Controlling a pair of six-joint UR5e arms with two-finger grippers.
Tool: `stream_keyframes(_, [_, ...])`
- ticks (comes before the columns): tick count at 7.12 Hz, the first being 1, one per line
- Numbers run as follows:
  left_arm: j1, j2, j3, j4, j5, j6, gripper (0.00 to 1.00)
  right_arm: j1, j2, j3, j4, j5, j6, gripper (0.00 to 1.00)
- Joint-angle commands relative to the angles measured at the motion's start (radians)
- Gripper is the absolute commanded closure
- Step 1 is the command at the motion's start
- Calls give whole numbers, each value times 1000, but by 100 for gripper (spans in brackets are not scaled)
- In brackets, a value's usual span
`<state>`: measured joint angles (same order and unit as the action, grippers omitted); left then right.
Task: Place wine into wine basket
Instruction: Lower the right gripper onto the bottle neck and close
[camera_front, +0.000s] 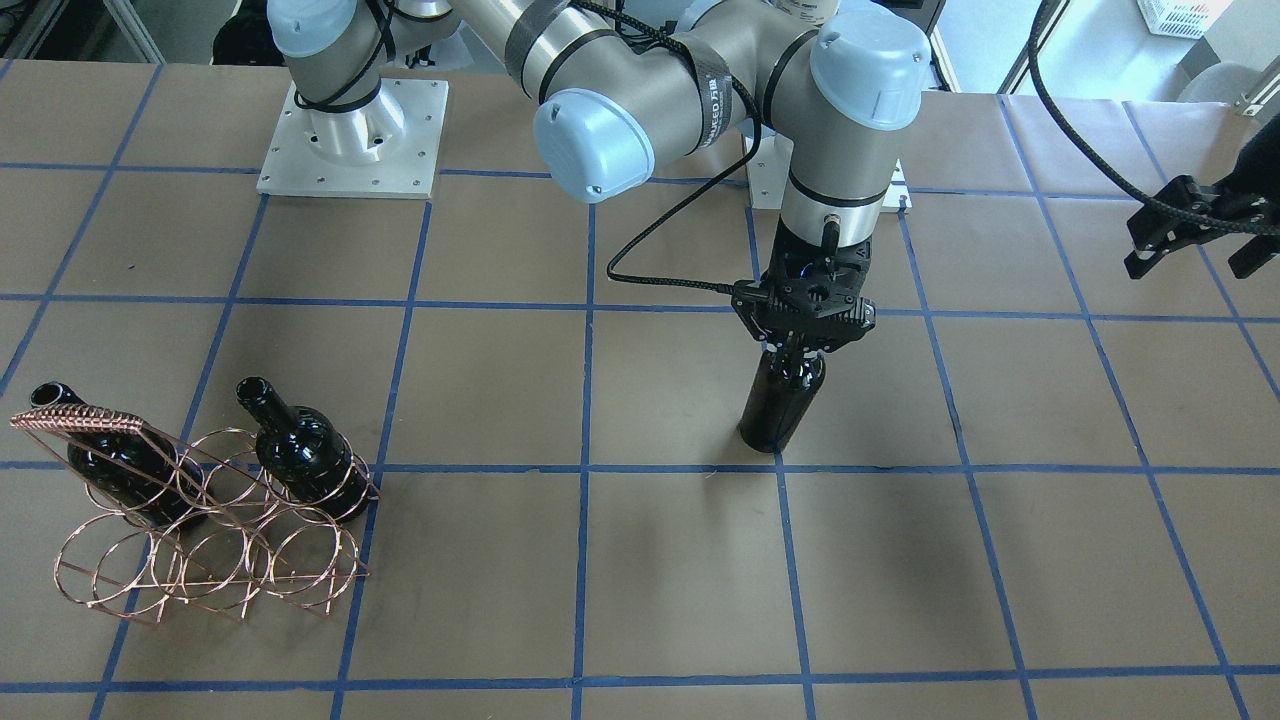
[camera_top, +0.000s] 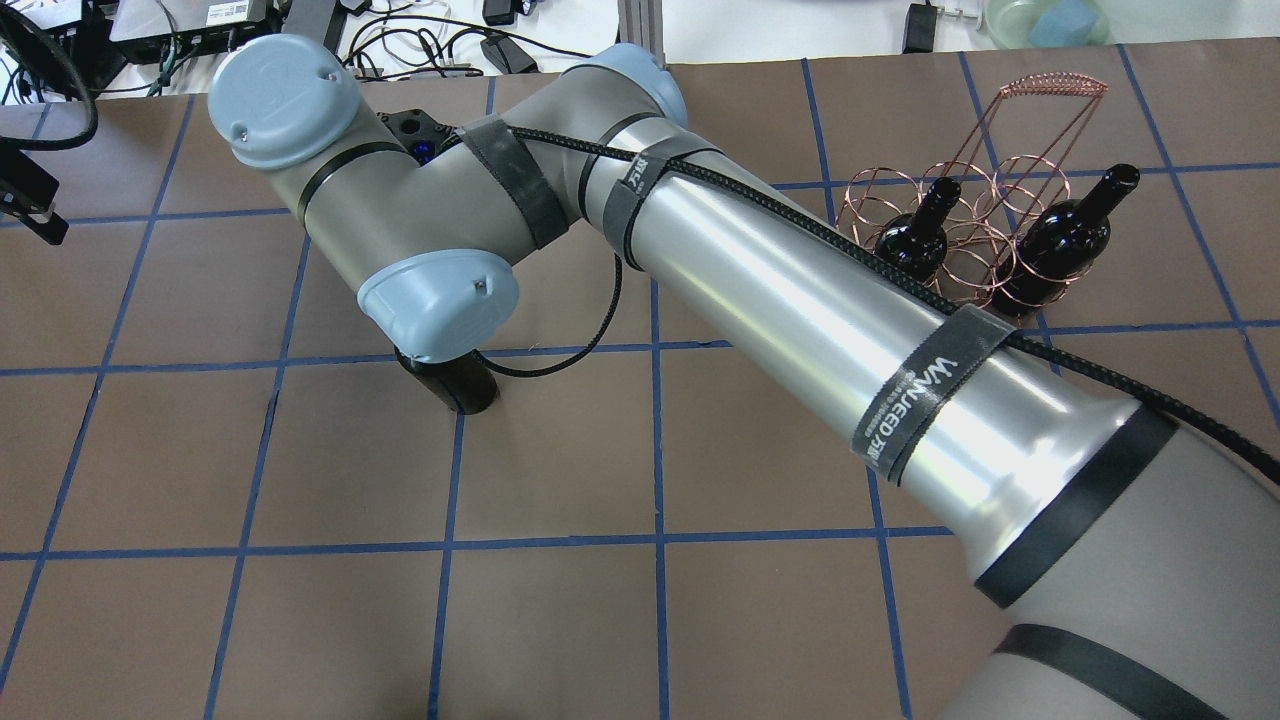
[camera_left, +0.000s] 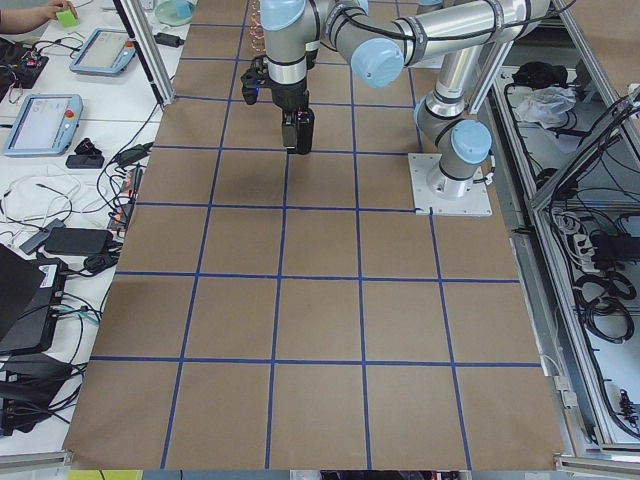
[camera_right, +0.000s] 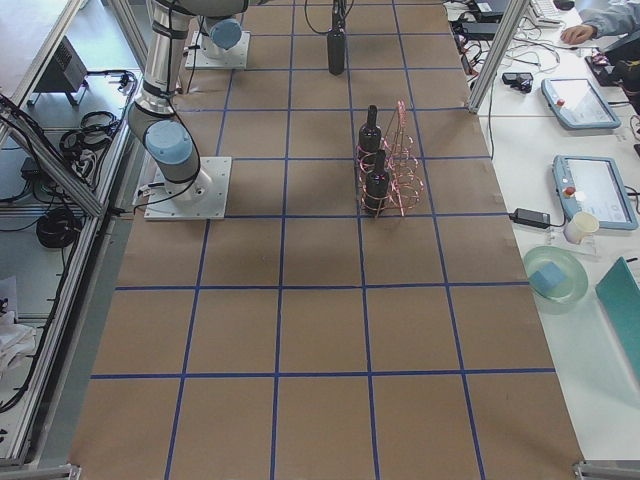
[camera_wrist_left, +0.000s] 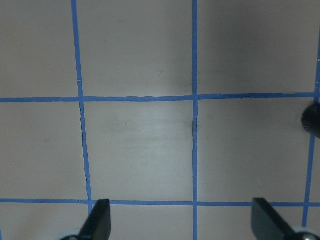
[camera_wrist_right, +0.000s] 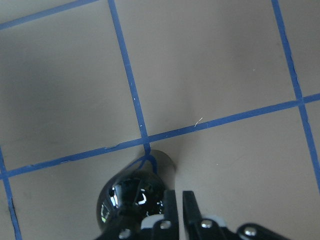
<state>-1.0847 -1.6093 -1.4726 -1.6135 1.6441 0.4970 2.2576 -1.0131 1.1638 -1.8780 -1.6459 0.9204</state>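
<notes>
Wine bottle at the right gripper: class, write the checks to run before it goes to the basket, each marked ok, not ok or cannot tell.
1. Right gripper fingers closed at the wine bottle top: ok.
2. Grip firm enough to lift: cannot tell.
3. Wine basket upright: ok.
4. Free rings in it: ok, only two bottles inside.
5. Left gripper open and far from the basket: ok.

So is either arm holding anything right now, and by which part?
Yes: the right gripper is shut on the wine at the top of its neck, the body below it. The left gripper is open and empty.
</notes>
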Motion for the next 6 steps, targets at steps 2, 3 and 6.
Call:
stream_keyframes(2, [-1,0,0,0,-18,-2,0,-3,-13,7,11,9,-2,68])
stream_keyframes(3, [-1,0,0,0,-18,-2,0,-9,-13,4,2,6,12,41])
stream_keyframes(6, [-4,2,0,-2,-24,-3,0,-20,-64,-32,-4,43,102,0])
